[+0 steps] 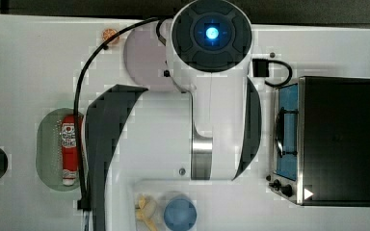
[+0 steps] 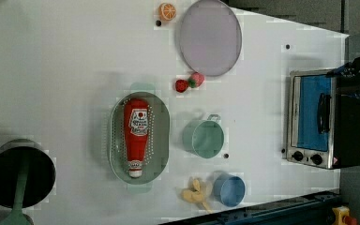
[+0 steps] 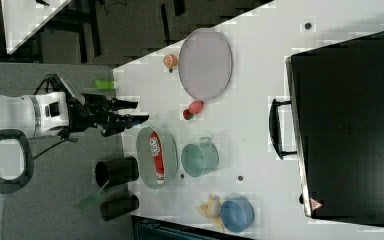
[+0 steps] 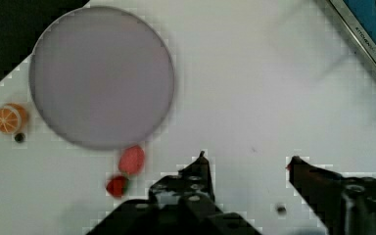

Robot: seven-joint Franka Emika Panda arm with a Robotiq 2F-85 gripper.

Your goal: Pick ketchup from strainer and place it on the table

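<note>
One ketchup (image 2: 136,136) lies in one strainer (image 2: 161,126), left view centre; two strawberries (image 2: 190,82); one plate (image 2: 209,36). White tabletop (image 2: 65,70). Jaws apart, empty.

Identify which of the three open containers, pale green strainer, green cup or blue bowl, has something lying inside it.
The pale green oval plastic strainer: a red ketchup squeeze bottle lies inside. The green cup and blue bowl look empty.

The robot's single white arm (image 1: 212,96) stands folded high above the counter (image 2: 65,70), its wrist bent so the black pincer (image 3: 135,112) points toward the counter. In the wrist view the pincer's two dark fingers (image 4: 198,174) stand well apart with nothing between them, clear of the counter.
</note>
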